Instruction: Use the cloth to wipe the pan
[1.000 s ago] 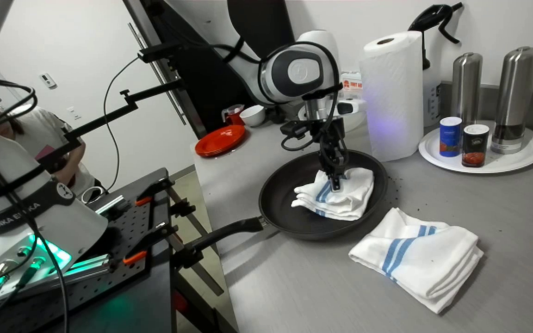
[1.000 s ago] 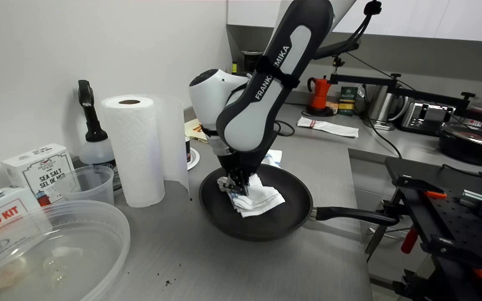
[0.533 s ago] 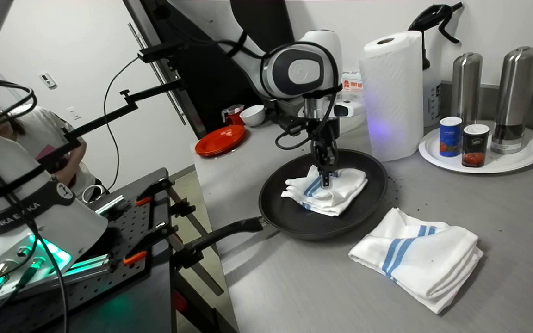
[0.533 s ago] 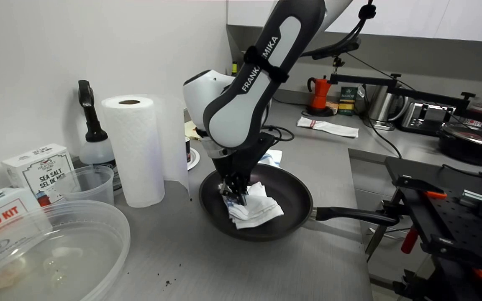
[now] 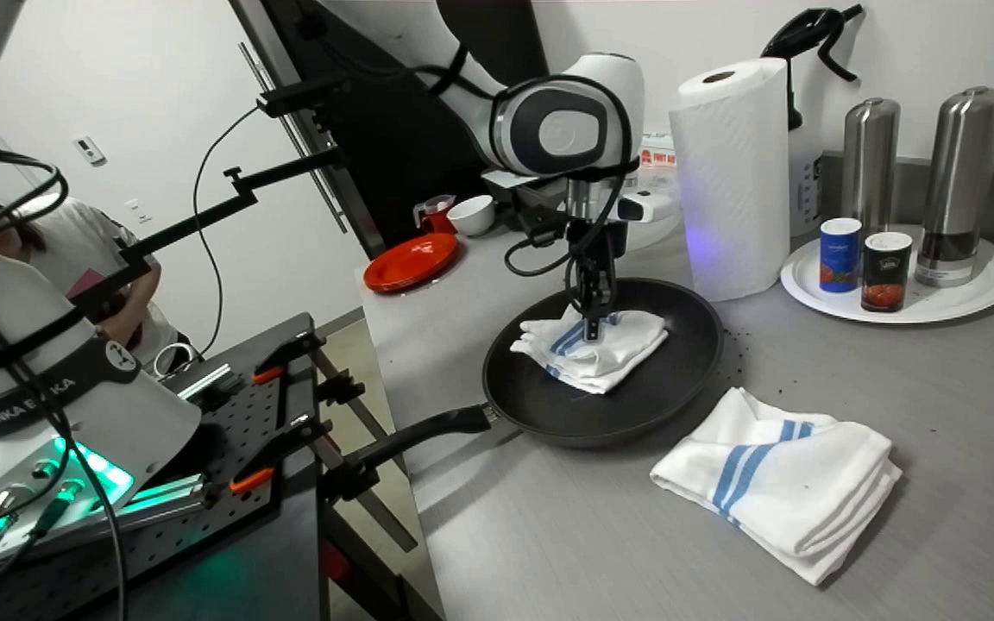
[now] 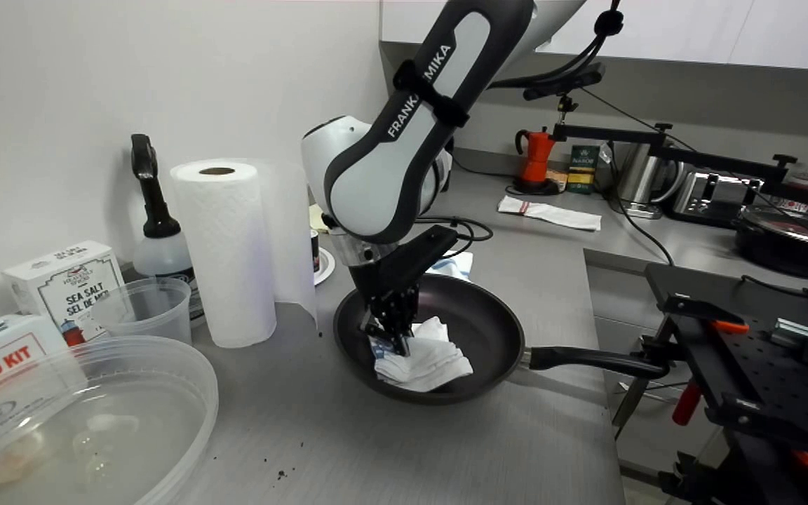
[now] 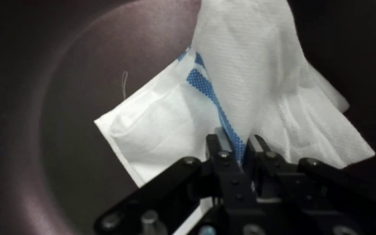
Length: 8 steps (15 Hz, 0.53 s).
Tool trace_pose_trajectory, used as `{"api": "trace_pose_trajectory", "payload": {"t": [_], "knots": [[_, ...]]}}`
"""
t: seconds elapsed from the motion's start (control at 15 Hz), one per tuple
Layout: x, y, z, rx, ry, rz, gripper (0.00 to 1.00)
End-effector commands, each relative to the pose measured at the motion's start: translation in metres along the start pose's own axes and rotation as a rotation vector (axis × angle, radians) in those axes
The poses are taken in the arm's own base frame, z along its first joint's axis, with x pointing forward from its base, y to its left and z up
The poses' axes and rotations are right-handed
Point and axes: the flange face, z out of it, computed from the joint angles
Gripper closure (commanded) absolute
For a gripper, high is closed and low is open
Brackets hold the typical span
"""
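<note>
The black pan [image 5: 652, 405] sits on the grey counter and shows in an exterior view [image 6: 488, 330] with its handle pointing right. The white cloth with blue stripes [image 5: 631, 345] lies bunched inside the pan; it also shows in an exterior view [image 6: 428, 368]. My gripper [image 5: 591, 330] points down into the pan, pinching the cloth. In the wrist view, the gripper's fingers [image 7: 235, 143] are shut on a blue-striped fold of the cloth [image 7: 243, 65], and bare pan floor [image 7: 77, 114] shows at the left. The cloth's underside is hidden.
A folded white towel with blue stripes [image 5: 782, 483] lies beside the pan. A paper towel roll [image 5: 732, 181] stands close behind it. A white plate [image 5: 963, 302] holds shakers and mills. A clear tub [image 6: 193, 435] and dark crumbs [image 6: 281, 475] are on the counter.
The gripper and cloth have slid together across the pan floor, leftward in one exterior view and toward the camera in another. The pan and folded towel have not moved.
</note>
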Motion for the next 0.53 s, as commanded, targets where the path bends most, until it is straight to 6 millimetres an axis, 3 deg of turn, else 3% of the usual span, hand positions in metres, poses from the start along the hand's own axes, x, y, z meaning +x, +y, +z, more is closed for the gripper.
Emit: {"api": "trace_pose_trajectory", "payload": {"t": [0.0,0.47], "knots": [[0.0025,-0.0051,-0.0009,0.047,-0.060,0.000,0.97],[-0.0060,-0.0104,-0.0016,0.136,-0.186,0.012,0.97]]}}
